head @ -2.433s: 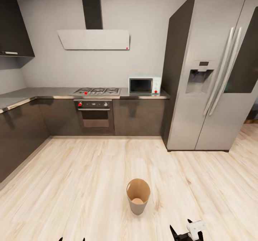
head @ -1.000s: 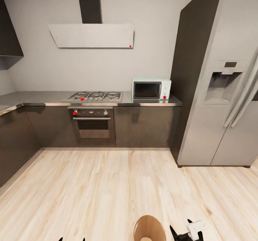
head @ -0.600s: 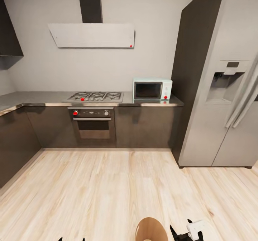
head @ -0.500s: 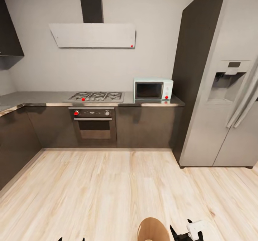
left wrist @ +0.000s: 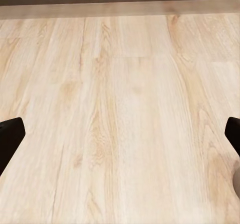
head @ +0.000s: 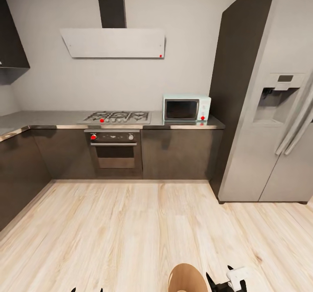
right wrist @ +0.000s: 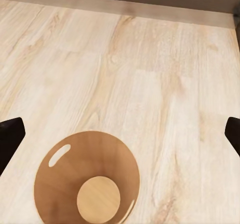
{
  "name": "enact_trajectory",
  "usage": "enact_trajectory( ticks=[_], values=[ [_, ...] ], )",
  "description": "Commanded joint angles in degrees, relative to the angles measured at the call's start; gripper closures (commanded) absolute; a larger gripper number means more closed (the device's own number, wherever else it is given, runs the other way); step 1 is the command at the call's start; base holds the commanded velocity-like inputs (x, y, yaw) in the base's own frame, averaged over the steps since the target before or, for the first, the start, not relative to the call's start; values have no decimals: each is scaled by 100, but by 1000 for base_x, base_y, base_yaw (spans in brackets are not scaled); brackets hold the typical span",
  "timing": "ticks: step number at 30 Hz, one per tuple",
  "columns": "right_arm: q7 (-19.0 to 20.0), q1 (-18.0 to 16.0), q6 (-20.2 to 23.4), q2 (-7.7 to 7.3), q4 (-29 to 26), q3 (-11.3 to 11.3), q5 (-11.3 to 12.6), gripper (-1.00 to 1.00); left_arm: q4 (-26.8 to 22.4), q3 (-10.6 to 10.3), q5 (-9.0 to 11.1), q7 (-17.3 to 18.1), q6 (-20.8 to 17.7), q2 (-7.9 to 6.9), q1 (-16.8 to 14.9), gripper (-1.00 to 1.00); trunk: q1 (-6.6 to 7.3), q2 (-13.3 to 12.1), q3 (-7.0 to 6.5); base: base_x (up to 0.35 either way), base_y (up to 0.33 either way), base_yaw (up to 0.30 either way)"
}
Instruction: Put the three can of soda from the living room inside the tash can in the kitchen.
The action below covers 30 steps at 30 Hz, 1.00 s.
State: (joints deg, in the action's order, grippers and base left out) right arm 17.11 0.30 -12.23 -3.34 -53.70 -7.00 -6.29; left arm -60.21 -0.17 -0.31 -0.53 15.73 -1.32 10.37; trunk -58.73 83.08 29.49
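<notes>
Kitchen (head: 130, 122) seen from the head camera. Far wall: white hood (head: 113, 42) above a gas hob (head: 115, 117), oven (head: 114, 149) set into dark cabinets (head: 178, 153) below, pale microwave (head: 187, 108) on the surface (head: 52, 119) to the right of the hob. Large steel fridge (head: 269, 109) at far right. Light wood floor (head: 121, 231) across the near half.

Tash can (right wrist: 87, 176) standing upright on the floor at the near edge of the head view, just left of the right gripper (right wrist: 120, 134); brown inside, with a slot-shaped handle cut-out near the rim, and nothing lying on its round bottom. Seen from above in the right wrist view, mouth open toward the camera.

Right gripper above the floor with jaws spread wide (only the dark tips at the two sides of its wrist view), nothing between them. Left gripper (left wrist: 120, 134) likewise over bare floor, jaws spread wide, holding nothing.
</notes>
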Motion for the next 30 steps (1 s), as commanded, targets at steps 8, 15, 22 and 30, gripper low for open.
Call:
enact_trajectory(
  ticks=[8,15,22,30],
  values=[
    [4,-239,1055,-3,-63,-36,167,-100,0,-1,3,0,0,2,0,-100,0,0,0,0,1,0],
    [10,-2188,5044,-17,-114,-12,412,-100,0,21,-2,0,0,6,0,-100,0,0,0,0,0,0],
    [18,-3201,5484,-30,171,116,333,-100,7,14,-15,0,0,8,0,-100,0,0,0,0,0,0],
    [-6,-3941,5518,-353,1064,219,173,-100,5,34,-9,0,0,9,0,-100,-22,40,18,0,0,0]
  ],
)
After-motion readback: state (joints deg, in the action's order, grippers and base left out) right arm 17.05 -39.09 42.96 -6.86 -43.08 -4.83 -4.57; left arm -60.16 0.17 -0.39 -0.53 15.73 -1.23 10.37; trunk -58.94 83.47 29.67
